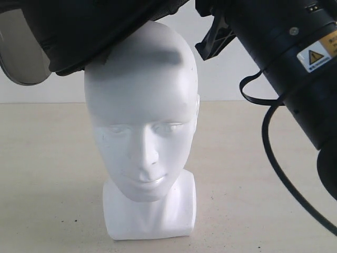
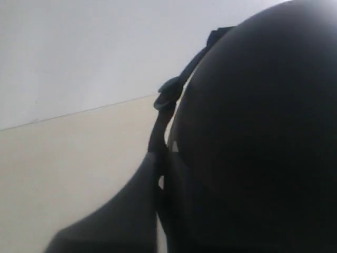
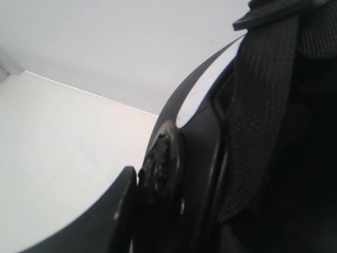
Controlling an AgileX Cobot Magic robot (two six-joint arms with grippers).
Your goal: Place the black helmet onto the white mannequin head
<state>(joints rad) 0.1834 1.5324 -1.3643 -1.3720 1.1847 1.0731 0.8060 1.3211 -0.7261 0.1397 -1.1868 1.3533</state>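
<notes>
Beige worktop (image 1: 47, 174) is meeting a white wall (image 1: 231, 74) at its far edge. The right arm (image 1: 295, 58) is reaching in above the right side. The black helmet (image 1: 84, 31) is tilting over the crown of the white mannequin head (image 1: 142, 121), which is standing mid-worktop near the front edge. Its tinted visor (image 1: 21, 52) is hanging leftward. Both the left gripper (image 2: 113, 221) and the right gripper (image 3: 113, 211) are pressing close against the helmet, but I cannot tell how their jaws are standing.
</notes>
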